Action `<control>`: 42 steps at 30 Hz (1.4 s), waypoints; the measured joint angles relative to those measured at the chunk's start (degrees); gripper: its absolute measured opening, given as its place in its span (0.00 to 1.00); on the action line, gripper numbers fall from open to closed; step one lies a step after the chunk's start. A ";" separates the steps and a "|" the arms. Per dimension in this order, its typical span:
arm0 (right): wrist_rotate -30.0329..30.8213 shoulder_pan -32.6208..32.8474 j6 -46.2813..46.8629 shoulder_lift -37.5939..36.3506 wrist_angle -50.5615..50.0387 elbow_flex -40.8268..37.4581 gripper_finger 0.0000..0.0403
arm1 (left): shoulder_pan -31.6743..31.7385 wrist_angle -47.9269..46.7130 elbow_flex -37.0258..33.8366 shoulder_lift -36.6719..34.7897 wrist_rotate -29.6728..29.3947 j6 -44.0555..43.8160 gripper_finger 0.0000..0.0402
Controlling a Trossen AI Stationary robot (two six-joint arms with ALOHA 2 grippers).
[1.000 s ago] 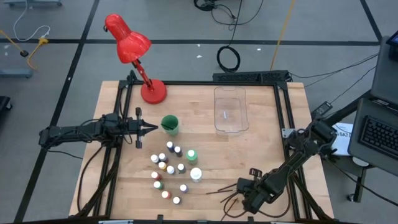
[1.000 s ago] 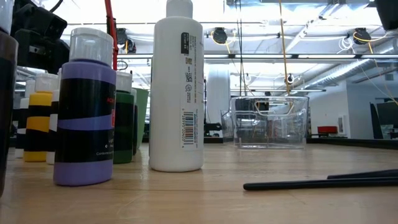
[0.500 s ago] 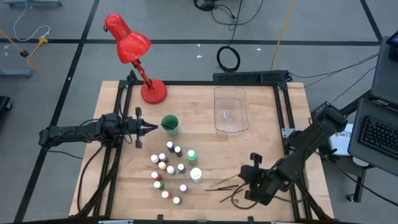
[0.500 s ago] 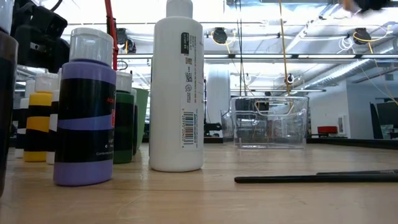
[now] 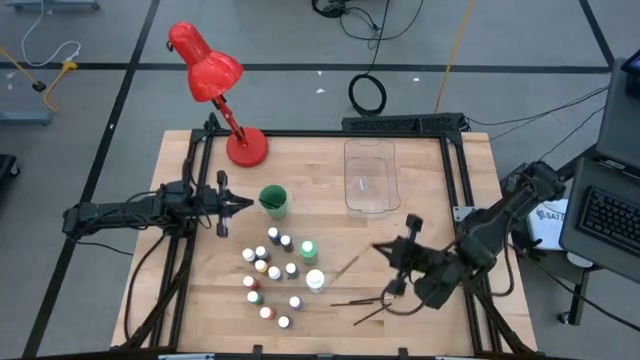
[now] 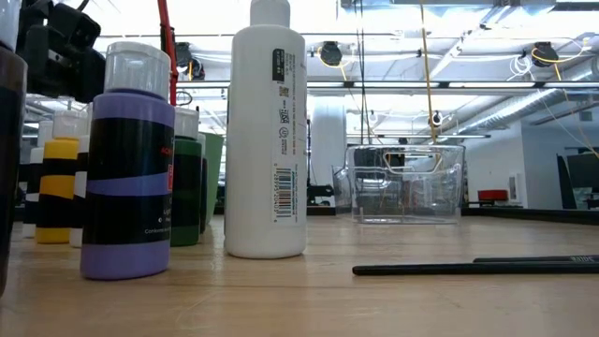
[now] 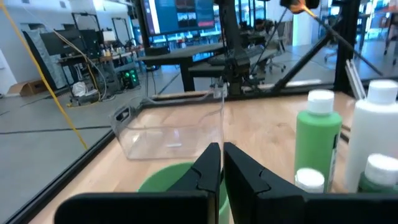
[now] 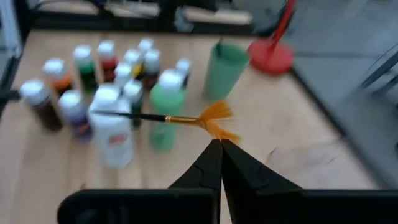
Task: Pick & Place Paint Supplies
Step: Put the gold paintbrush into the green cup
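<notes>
Bottles [image 5: 274,272] all stand on the desk [image 5: 420,210], the clear bin [image 5: 370,176] holds nothing, right hand [image 5: 383,249] pinches one fan brush [image 8: 186,118], left hand [image 5: 243,206] waits closed.

Right end effector [image 5: 378,247] sits over the tabletop [image 5: 420,190], paintbrush [image 8: 168,118] at its tips. The bottle cluster [image 5: 275,275] lies ahead of it, cup [image 5: 273,200] beyond that, bin [image 5: 370,176] off to its side, loose paintbrushes [image 5: 365,305] off to its other side.
</notes>
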 joint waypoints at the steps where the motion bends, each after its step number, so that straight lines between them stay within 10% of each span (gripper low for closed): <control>1: 1.01 -0.57 -1.88 -0.57 0.99 0.06 0.00 | 0.00 0.52 0.00 0.00 -0.02 -0.34 0.06; 13: -10.42 -11.61 -29.85 -1.25 28.79 0.07 0.00 | -5.04 5.22 -2.71 2.20 6.55 22.08 0.06; 22: -17.34 -14.45 -37.75 -1.00 40.76 0.06 0.00 | -9.61 23.91 -2.44 7.04 1.77 24.23 0.06; 33: -22.47 -17.52 -41.24 -1.44 39.92 0.06 0.00 | -9.91 22.98 7.73 24.55 -2.57 21.28 0.24; 42: -22.49 -17.45 -42.97 -1.66 41.47 0.04 0.00 | -14.09 33.08 14.98 47.92 -1.91 57.96 0.52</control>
